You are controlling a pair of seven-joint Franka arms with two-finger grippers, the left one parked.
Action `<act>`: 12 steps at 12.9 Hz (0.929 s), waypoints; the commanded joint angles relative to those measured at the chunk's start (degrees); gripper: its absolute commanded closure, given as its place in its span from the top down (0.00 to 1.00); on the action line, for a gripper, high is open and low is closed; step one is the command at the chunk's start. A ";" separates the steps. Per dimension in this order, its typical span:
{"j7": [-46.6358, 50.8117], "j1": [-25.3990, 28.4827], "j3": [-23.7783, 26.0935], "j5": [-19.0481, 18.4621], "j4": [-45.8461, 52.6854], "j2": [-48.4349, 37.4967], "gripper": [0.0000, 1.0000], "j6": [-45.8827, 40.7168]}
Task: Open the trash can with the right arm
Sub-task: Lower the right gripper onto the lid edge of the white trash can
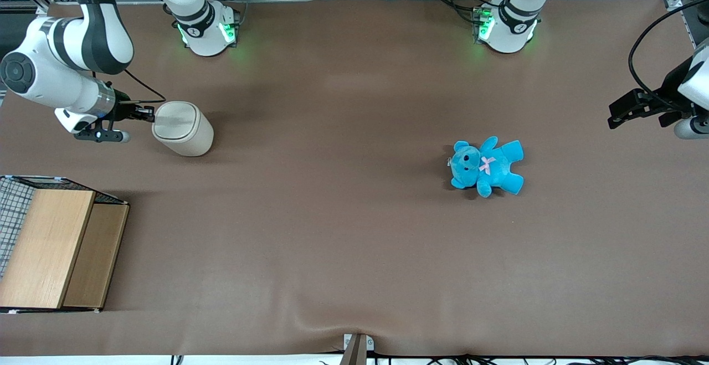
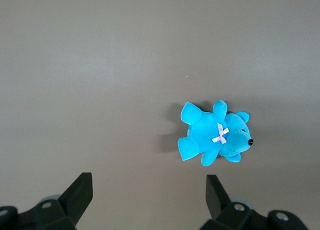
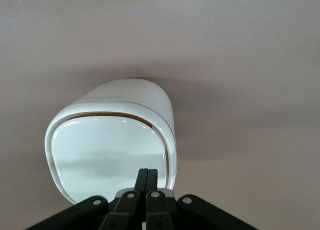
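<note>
The cream-white trash can (image 1: pixel 185 128) stands upright on the brown table toward the working arm's end, its rounded-square lid (image 1: pixel 174 120) flat and closed. My right arm (image 1: pixel 61 66) reaches down beside it, and my gripper (image 1: pixel 148 114) is shut with nothing in it, its tips at the lid's edge. In the right wrist view the trash can (image 3: pixel 125 135) fills the middle, the glossy lid (image 3: pixel 107 157) faces the camera, and the two black fingers (image 3: pixel 148 176) lie pressed together over the lid's rim.
A wooden box with wire mesh (image 1: pixel 52 243) stands nearer the front camera than the trash can. A blue teddy bear (image 1: pixel 486 166) lies toward the parked arm's end, also visible as the bear (image 2: pixel 215 135) in the left wrist view.
</note>
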 commanded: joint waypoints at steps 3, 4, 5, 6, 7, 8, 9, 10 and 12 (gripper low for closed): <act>-1.23 -0.64 0.29 0.96 -3.07 -0.88 0.00 2.63; -1.23 -0.55 0.29 0.96 -3.08 -0.71 0.00 2.63; -1.23 -0.55 0.29 1.04 -3.08 -0.53 0.00 2.63; -1.23 -0.64 0.29 1.05 -3.08 -0.27 0.00 2.71; -1.23 -0.64 0.29 1.05 -3.08 0.08 0.00 2.71; -1.23 -0.64 0.29 1.05 -3.08 0.35 0.00 2.71; -1.23 -0.64 0.29 1.05 -3.08 0.44 0.00 2.71; -1.23 -0.64 0.29 1.05 -3.08 0.87 0.00 2.89; -1.23 -0.64 0.29 1.05 -3.08 1.75 0.00 3.59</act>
